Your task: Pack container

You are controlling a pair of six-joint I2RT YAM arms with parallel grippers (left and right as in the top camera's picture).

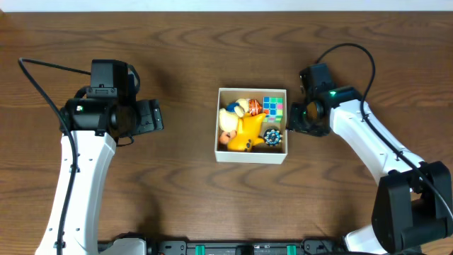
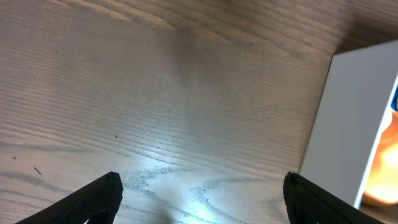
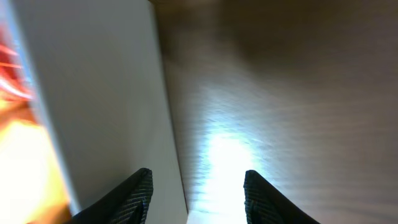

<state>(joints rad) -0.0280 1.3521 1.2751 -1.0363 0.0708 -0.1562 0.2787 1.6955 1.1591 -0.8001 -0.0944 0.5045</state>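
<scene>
The container point(image 1: 251, 156) sits mid-way on the table point(image 1: 184, 205), toys point(image 1: 245, 127) inside; the left gripper point(image 1: 158, 115) hangs wide open, well apart; the right gripper point(image 1: 290, 126), jaws part-open and empty, is just beside its wall.

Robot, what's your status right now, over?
Left gripper open, empty. Right gripper open, at the container wall. Container holds toys. Nothing blocking either arm.

White-walled square cardboard container point(image 1: 251, 157) at middle of brown wooden table point(image 1: 184, 198). Inside: multicoloured puzzle cube point(image 1: 273, 106) in far right corner, blue spiky ball point(image 1: 273, 136) in near right corner, yellow toy point(image 1: 248, 129) at centre. Left gripper point(image 1: 157, 115) well left of container; right gripper point(image 1: 291, 122) just beside its right wall.
</scene>
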